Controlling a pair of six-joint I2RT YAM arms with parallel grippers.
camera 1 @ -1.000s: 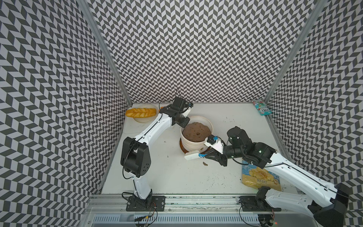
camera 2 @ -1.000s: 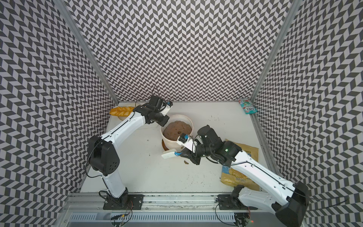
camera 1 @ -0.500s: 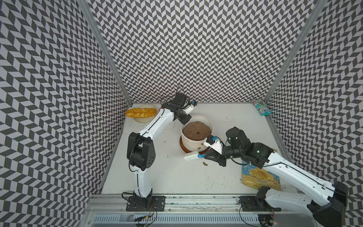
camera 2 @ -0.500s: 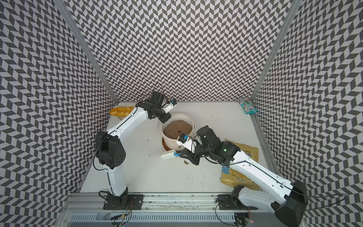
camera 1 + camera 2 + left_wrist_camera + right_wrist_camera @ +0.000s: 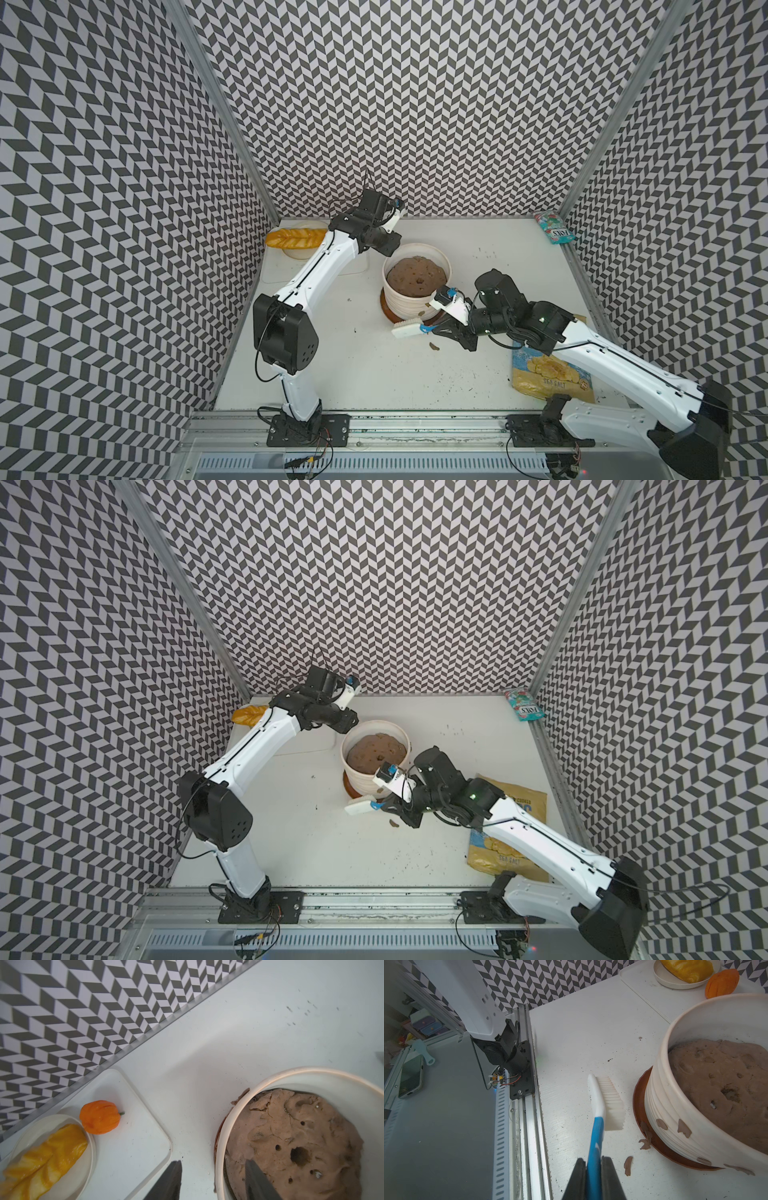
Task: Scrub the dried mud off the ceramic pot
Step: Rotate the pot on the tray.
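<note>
Right fingers (image 5: 610,1178) clamp the brush (image 5: 608,1101), left fingers (image 5: 170,1180) apart astride the pot (image 5: 291,1073) rim; I'd press bristles flat onto mud (image 5: 683,1128) just ahead.

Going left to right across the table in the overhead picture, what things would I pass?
Braided bread → ceramic pot → sea-salt chip bag.

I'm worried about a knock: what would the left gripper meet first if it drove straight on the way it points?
Probably the rim of the ceramic pot: the open left gripper straddles it, one finger over the soil, one outside the wall. How far off the rim is, I cannot tell.
</note>
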